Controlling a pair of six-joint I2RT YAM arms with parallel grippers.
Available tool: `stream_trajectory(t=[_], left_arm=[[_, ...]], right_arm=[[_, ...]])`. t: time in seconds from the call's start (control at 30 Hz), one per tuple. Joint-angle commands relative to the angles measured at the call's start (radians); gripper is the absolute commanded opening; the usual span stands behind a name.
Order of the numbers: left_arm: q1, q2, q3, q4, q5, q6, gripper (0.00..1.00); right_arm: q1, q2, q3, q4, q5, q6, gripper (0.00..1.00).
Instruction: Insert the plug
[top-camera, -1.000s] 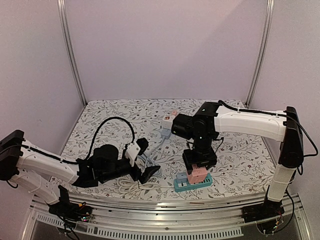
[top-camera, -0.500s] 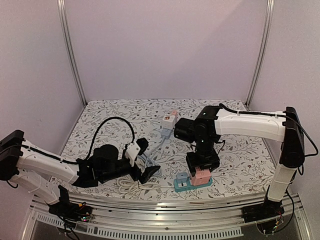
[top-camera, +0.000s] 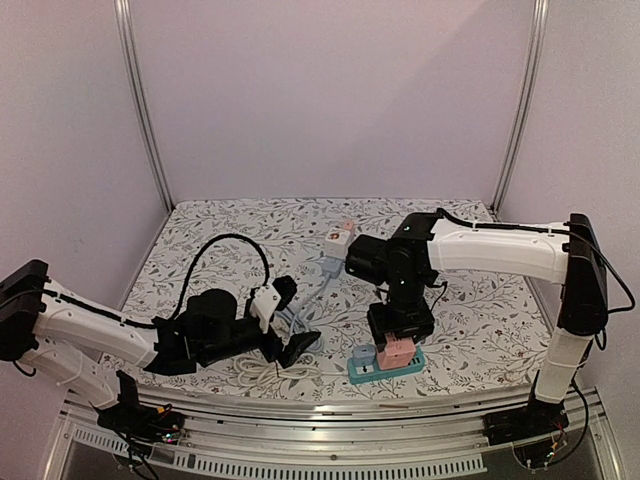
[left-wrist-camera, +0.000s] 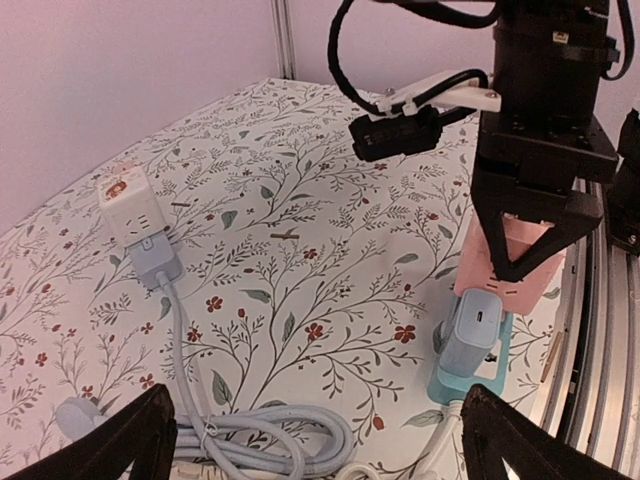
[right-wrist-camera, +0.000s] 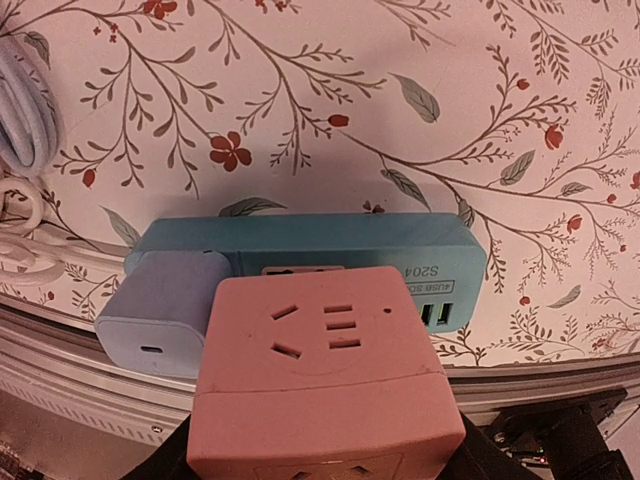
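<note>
My right gripper (top-camera: 398, 342) is shut on a pink cube plug (right-wrist-camera: 322, 375) and holds it over a teal power strip (right-wrist-camera: 310, 243) near the table's front edge. A grey-blue charger (right-wrist-camera: 163, 310) stands in the strip's left end. In the left wrist view the pink plug (left-wrist-camera: 510, 262) sits just above the strip (left-wrist-camera: 470, 370), beside the charger (left-wrist-camera: 471, 333). My left gripper (top-camera: 290, 322) is open and empty, held still above the table to the left of the strip.
A white adapter (left-wrist-camera: 130, 205) with a grey plug and a coiled grey cable (left-wrist-camera: 265, 440) lies left of the strip. A white cord (right-wrist-camera: 25, 250) runs from the strip's left end. The metal front rail (top-camera: 330, 410) is just in front of the strip.
My right gripper with the pink plug moved right along the strip and then back a little left. The left arm has not moved.
</note>
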Motion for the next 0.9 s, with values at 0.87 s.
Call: stream_trajectory(t=[0.87], left_arm=[[0.012,0.0,-0.013,0.023,0.012,0.003,0.98]], right_arm=[[-0.005,0.106,0.027,-0.015,0.009,-0.026,0.0]])
